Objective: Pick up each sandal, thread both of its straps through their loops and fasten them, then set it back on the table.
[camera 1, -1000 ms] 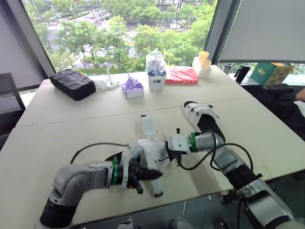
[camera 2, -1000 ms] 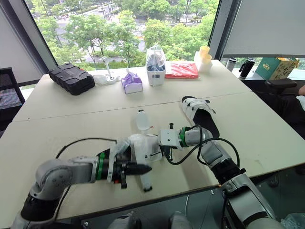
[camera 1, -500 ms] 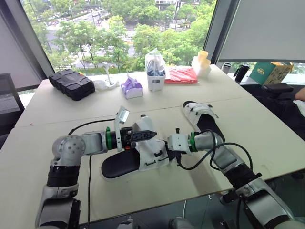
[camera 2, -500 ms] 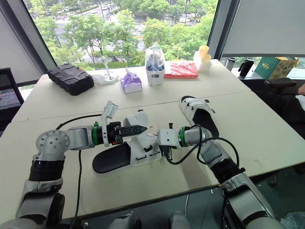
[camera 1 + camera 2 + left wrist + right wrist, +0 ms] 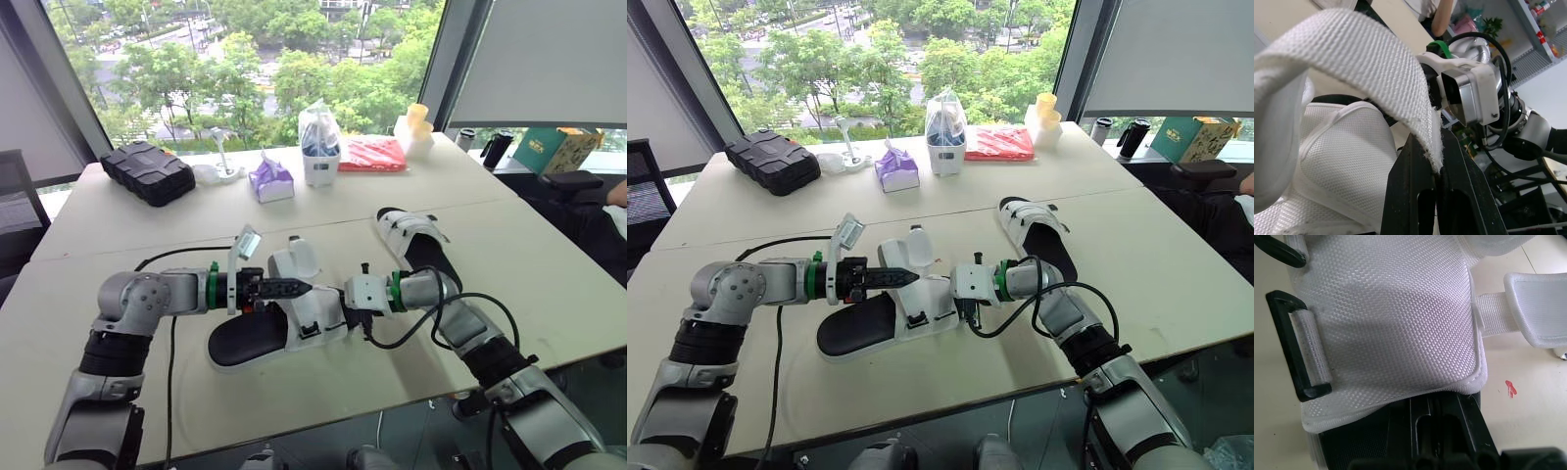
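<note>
While I pinch the strap: my left gripper (image 5: 292,287) is clenched on the white strap (image 5: 1376,73), which arches up from the near sandal (image 5: 257,338).
Right gripper (image 5: 1442,406): clamped on that sandal's side beneath the white upper, as far as I can tell; its fingertips are tucked under the fabric.
Near sandal: on the table (image 5: 147,225), left of the second sandal (image 5: 416,240) and closer to me than it.
Loop (image 5: 1295,352): black, empty, strap not yet through.
Risk, slip: I hold the webbing close to my fingertips; a firm pull could free it.
Risk, miss: limp strap may fold against the loop's bar instead of entering.
Risk, twist: pulling hard could swing the sandal in my right grip.
</note>
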You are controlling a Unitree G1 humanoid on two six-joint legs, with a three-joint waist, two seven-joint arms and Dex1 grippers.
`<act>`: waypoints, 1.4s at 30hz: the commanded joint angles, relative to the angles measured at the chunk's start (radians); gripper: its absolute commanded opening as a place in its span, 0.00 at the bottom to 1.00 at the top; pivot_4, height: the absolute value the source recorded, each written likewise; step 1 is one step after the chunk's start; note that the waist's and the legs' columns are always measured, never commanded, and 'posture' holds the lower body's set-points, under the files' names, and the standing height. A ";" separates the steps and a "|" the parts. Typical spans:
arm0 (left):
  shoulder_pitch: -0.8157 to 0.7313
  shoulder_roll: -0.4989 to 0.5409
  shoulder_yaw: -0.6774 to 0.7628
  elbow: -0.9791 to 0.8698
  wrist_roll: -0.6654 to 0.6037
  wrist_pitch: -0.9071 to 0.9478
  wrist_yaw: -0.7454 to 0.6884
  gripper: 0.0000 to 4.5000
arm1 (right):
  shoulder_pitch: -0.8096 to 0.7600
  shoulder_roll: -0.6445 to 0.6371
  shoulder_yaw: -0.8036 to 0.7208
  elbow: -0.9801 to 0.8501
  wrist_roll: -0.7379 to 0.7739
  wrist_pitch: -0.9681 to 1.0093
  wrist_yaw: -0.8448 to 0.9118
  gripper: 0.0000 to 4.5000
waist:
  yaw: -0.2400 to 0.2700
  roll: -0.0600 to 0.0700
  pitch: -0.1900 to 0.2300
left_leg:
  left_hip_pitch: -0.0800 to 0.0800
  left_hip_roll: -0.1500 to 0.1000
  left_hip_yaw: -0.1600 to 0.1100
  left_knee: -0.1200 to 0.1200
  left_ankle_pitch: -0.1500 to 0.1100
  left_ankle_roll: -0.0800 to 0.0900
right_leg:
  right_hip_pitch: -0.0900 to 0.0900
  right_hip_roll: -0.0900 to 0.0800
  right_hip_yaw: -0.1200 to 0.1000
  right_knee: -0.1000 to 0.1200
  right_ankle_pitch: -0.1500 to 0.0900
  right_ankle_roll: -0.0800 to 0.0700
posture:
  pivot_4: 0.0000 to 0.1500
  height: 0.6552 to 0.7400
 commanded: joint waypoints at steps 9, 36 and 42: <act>-0.004 0.026 -0.086 -0.009 0.140 -0.111 -0.116 0.01 | 0.031 -0.027 0.004 -0.009 -0.030 0.033 -0.006 0.00 | 0.000 0.000 0.000 | 0.000 0.000 0.000 -0.001 0.000 0.000 | -0.001 -0.002 0.000 0.000 0.000 0.000 | 1.00 1.00; 0.203 0.116 -0.221 -0.257 0.360 -0.443 -0.286 0.55 | 0.029 -0.014 0.009 -0.005 -0.031 0.042 -0.022 0.00 | 0.000 0.000 0.000 | -0.001 0.000 0.000 -0.002 0.000 0.000 | -0.002 -0.004 0.000 -0.001 0.000 -0.001 | 1.00 1.00; 0.272 0.241 -0.103 -0.365 0.227 -0.387 -0.395 0.87 | 0.026 -0.011 0.010 0.002 -0.031 0.038 -0.023 0.00 | -0.002 0.000 0.000 | -0.001 0.000 0.000 -0.002 0.000 0.000 | -0.002 -0.004 0.000 -0.001 0.000 -0.001 | 1.00 1.00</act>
